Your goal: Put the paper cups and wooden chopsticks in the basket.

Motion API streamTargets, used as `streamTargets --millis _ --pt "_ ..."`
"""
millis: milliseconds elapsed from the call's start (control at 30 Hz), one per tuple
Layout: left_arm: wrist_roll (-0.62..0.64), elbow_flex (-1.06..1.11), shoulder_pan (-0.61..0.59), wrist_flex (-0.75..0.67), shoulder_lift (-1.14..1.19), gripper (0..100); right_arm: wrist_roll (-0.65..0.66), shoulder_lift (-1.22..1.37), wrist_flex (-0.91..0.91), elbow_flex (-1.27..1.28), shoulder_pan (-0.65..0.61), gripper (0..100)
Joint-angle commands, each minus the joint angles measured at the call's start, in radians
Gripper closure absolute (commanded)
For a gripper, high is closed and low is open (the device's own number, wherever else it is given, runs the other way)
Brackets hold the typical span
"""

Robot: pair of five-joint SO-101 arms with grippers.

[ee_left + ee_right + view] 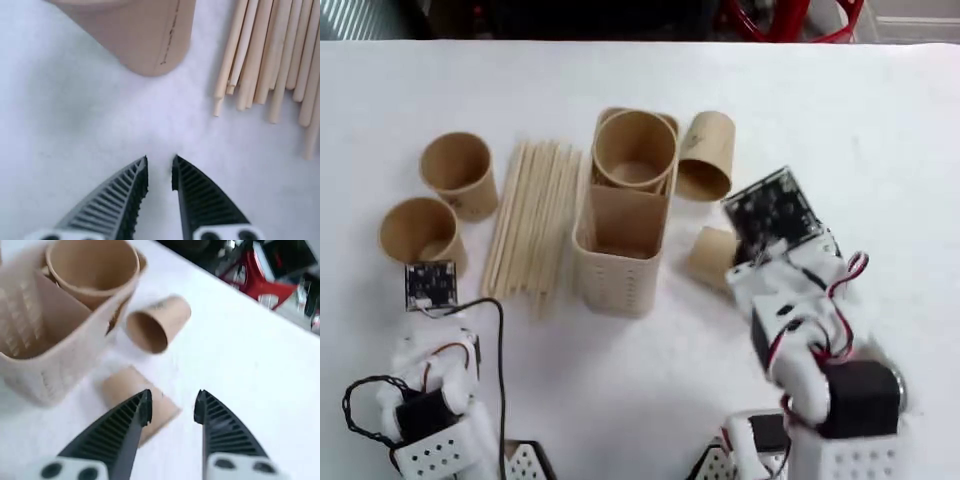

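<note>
Tipped paper cup lies on the worktop just right of the basket at frame centre, light and thin-walled (crushes, rolls), so right gripper, jaws apart over it, should pinch across the rim softly; left gripper barely ajar, empty.

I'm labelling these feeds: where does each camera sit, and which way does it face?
High view: fixed above the table, looking down on the basket and chopsticks; left arm and right arm show at the near edge.
Left wrist view: on the left arm, facing down past the left gripper at an upright cup.
Right wrist view: on the right arm, facing past the right gripper at a lying cup.
High and right wrist views share the basket.
</note>
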Motion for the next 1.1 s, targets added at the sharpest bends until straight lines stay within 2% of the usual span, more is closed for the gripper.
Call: streamTargets --millis 0,267,533,667,900,1067 --pt "-0.003 -0.002 -0.007 0.000 0.007 90 0.011 0.022 -0.007 0.106 0.035 85.3" --pt "-0.003 -0.002 -0.007 0.000 0.007 90 0.000 0.096 -0.208 0.350 0.058 78.9" --pt "-0.003 -0.002 -0.007 0.000 0.007 90 0.000 0.186 -0.312 0.443 0.278 78.7" --pt "-0.003 -0.002 -0.007 0.000 0.007 90 -0.006 0.234 -0.358 0.502 0.225 78.7" --pt "-0.003 -0.002 -0.007 0.000 0.007 90 -0.155 0.272 -0.466 0.545 0.160 78.8" --pt "-0.003 -0.002 -0.007 0.000 0.007 90 -0.163 0.266 -0.530 0.588 0.096 78.9"
